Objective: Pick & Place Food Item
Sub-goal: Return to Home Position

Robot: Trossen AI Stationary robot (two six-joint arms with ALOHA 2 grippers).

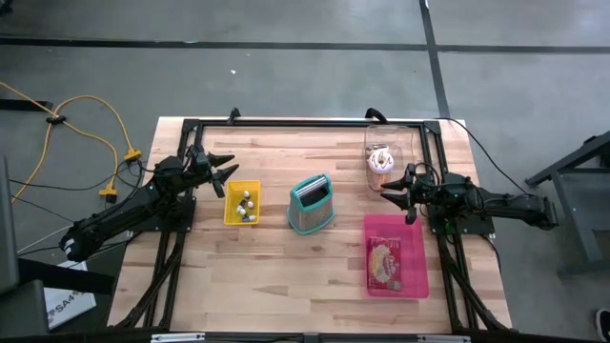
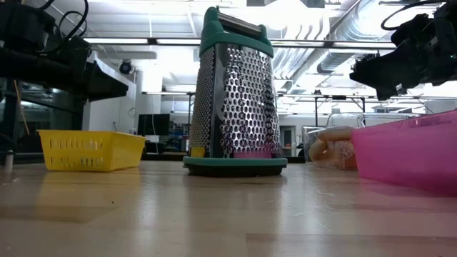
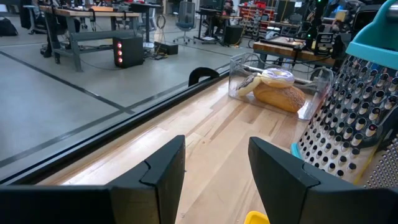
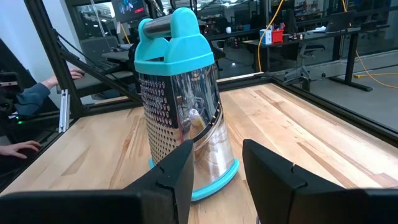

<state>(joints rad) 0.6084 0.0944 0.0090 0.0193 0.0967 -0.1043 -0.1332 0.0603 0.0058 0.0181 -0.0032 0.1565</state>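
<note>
A bread-like food item lies inside a clear container at the far right of the table. A pink tray at the near right holds a printed food packet. A yellow basket with small items sits left of centre. My left gripper hovers open just beyond the basket's far left corner, with nothing between its fingers. My right gripper hovers open between the clear container and the pink tray, pointing at the grater, also with nothing in it.
A teal-topped metal box grater stands upright at the table's centre, between the two grippers. A black frame runs along the table's far edge and sides. A person's hands show at a desk beyond the table.
</note>
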